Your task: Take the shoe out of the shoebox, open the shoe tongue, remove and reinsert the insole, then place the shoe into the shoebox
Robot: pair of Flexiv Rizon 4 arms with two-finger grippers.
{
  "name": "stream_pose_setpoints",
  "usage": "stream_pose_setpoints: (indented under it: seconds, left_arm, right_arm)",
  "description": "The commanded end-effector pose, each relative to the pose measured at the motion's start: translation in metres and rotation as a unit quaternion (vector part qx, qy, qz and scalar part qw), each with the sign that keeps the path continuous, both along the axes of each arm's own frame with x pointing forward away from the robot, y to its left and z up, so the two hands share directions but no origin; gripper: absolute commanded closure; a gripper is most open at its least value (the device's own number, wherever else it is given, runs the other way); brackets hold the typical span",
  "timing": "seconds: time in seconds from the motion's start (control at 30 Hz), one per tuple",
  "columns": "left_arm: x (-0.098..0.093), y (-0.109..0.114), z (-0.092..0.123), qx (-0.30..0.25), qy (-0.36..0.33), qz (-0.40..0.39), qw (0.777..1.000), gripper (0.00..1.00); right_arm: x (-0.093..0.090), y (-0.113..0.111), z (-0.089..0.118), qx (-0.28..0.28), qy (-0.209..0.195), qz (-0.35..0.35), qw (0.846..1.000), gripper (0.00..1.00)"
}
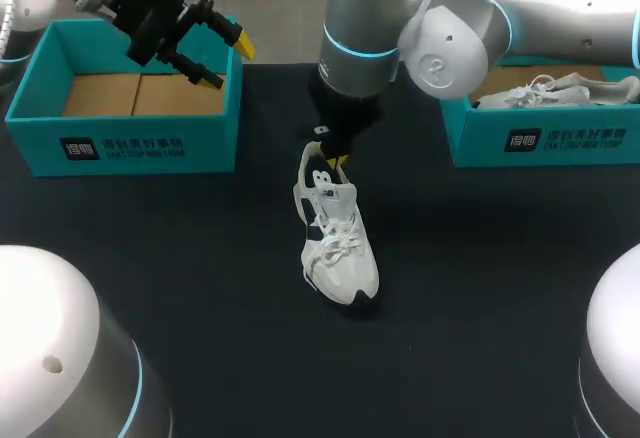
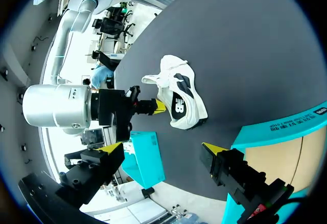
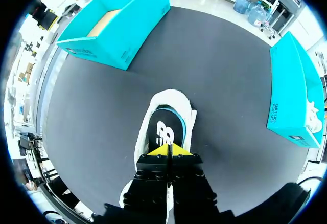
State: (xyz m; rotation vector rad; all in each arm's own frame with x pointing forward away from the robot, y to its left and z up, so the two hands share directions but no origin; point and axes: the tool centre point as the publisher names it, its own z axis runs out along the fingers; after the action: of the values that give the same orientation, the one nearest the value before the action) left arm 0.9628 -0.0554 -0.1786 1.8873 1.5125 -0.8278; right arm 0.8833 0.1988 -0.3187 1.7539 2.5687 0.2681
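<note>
The shoebox (image 1: 120, 143) at the upper left of the head view carries a dark square mark, a line of dark characters and a smaller dark line beneath on its front wall. The second shoebox (image 1: 560, 143), at the upper right, bears the same print. The shoe (image 1: 340, 248) shows a dark letter logo on its tongue, and its insole (image 3: 163, 132) a white one.

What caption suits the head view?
Right pincer is shut at the opening of the white sneaker on the black table; left pincer hangs open over a teal shoebox.
</note>
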Motion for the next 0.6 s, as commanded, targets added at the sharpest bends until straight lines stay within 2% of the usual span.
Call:
stream_pose_setpoints:
  seconds: [0.03,0.47,0.6]
  left_arm:
    - [-0.0003,0.0000,-0.0001,0.001,-0.001,0.000,1.000,0.00]
    - [-0.0003,0.0000,-0.0001,0.001,-0.001,0.000,1.000,0.00]
    - [-0.0003,0.0000,-0.0001,0.001,-0.001,0.000,1.000,0.00]
  right_arm:
    - [-0.0017,0.0032,0.0007,-0.004,-0.002,-0.001,1.000,1.00]
    - [-0.0017,0.0032,0.0007,-0.004,-0.002,-0.001,1.000,1.00]
    - [-0.0040,0.0036,-0.0076,-0.032,-0.009,-0.022,0.999,1.00]
